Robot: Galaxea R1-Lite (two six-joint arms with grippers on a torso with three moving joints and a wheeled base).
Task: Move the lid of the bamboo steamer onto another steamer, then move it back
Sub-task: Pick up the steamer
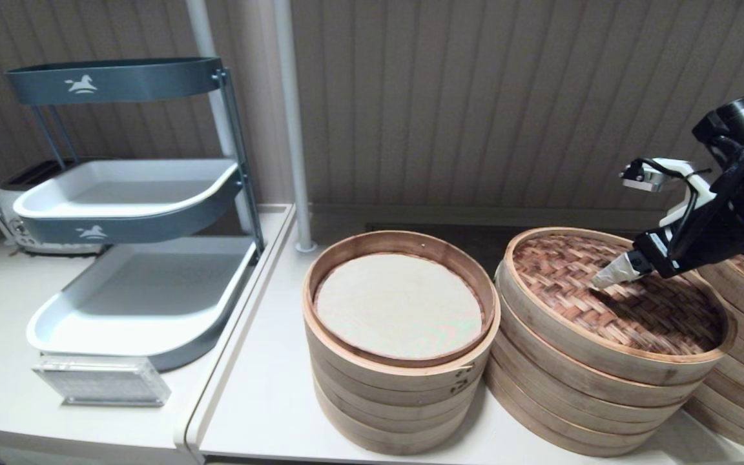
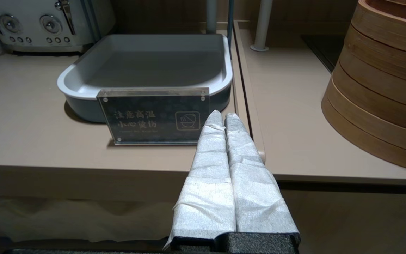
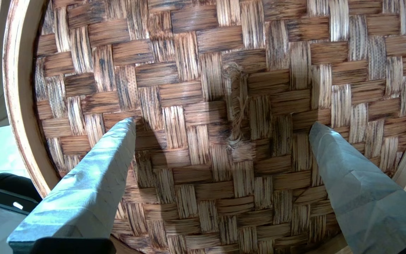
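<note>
Both fingers of my right hand [image 3: 220,127] are spread wide and empty, straddling the lid [image 1: 617,300]'s centre loop [image 3: 236,106]; they could skate off the weave.

Beneath the right gripper [image 3: 220,123], whose spread fingers [image 3: 93,183] are wrapped in matt, creased grey tape or cloth, the lid [image 1: 617,297] shows rough woven bamboo strips, brown and patchy, with a frayed fibre loop [image 3: 236,106] between the fingertips and a smooth pale wood rim. Left of that gripper, the open steamer [image 1: 401,342] has smooth pale bamboo bands and a matt, cloth-like liner [image 1: 398,303]. The left gripper [image 2: 224,118] carries the same creased wrap, just before a glossy clear acrylic sign [image 2: 153,116] and a smooth matt plastic tray [image 2: 146,67].
</note>
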